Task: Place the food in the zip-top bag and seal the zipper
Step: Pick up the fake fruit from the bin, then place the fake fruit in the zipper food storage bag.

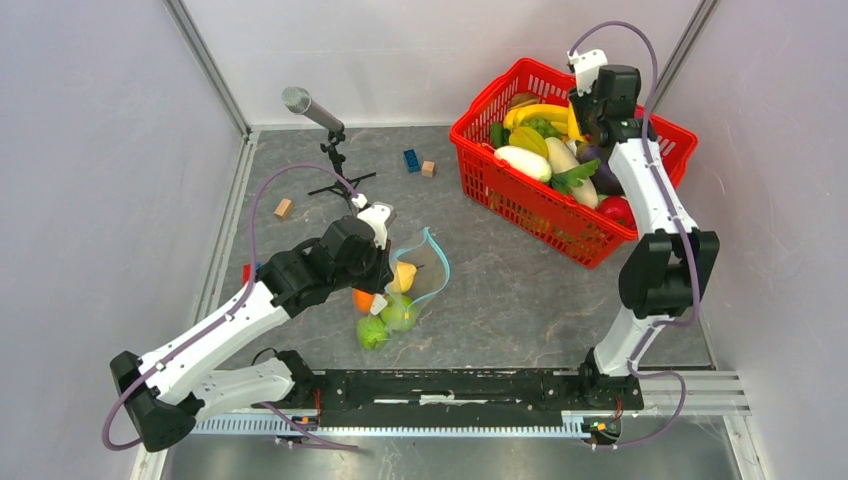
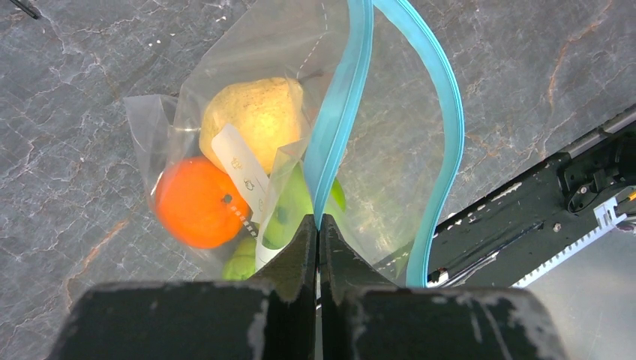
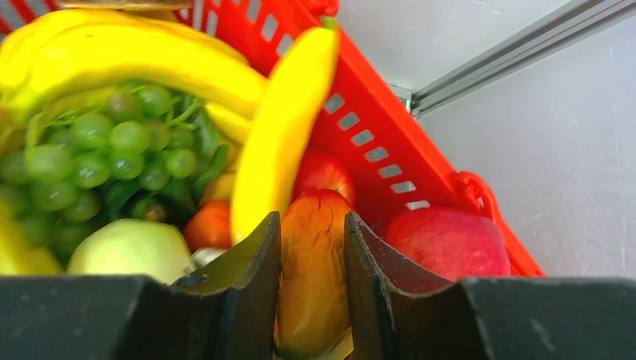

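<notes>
The left gripper point(image 2: 318, 225) is clenched on the zipper point(image 2: 341, 112), pinching one blue strip while the other bows away, so the bag point(image 2: 255, 45) gapes. Inside lie an orange point(image 2: 196, 201), a yellow fruit point(image 2: 259, 112) and green fruits point(image 2: 289, 210). The bag sits left of the table's point(image 1: 520, 300) centre, toward the near edge. The right gripper point(image 3: 313, 225) grasps an orange-yellow fruit point(image 3: 313, 277) inside the basket point(image 3: 375, 142) at the far right corner.

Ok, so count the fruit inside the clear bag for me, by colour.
orange fruit: 1
yellow fruit: 1
green fruit: 2
Total in the zip-top bag: 4
</notes>
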`<action>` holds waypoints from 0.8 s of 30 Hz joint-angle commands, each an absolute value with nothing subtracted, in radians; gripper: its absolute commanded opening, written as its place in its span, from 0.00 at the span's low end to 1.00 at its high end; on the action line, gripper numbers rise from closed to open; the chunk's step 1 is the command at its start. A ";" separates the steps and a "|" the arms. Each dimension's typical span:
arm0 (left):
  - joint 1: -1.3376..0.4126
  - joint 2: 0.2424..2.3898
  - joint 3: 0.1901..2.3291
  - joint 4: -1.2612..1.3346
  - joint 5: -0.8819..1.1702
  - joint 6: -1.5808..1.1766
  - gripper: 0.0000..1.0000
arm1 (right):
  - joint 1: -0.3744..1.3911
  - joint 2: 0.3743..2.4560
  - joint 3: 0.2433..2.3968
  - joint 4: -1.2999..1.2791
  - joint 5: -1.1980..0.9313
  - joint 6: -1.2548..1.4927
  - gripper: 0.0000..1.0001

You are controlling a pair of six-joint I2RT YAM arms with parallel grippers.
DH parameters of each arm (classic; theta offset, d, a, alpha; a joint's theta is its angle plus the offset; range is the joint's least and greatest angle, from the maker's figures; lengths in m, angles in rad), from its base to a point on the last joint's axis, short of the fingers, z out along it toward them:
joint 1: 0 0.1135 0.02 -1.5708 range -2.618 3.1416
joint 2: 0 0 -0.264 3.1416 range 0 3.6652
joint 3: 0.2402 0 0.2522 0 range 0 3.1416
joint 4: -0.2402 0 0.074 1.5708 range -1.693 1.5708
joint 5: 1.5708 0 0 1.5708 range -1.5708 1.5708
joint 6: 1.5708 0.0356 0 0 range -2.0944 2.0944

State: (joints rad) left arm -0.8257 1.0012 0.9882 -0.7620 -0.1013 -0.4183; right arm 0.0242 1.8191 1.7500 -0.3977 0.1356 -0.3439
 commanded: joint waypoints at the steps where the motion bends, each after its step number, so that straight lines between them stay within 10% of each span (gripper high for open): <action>1: -0.821 0.961 0.991 -0.756 -0.110 -0.410 0.02 | 0.038 1.675 1.677 -0.354 0.112 -0.276 0.21; 16: -0.821 0.955 0.997 -0.754 -0.099 -0.421 0.02 | 0.042 1.229 1.392 -0.190 -0.114 -0.114 0.21; 24: -0.820 0.944 0.986 -0.727 -0.089 -0.439 0.02 | 0.069 1.032 1.174 0.079 -0.615 0.245 0.21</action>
State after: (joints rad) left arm -0.8261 0.9668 0.9878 -0.7692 -0.0986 -0.4191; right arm 0.0406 1.1049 1.2804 -0.1299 -0.3016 0.0002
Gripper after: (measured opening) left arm 0.037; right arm 0.384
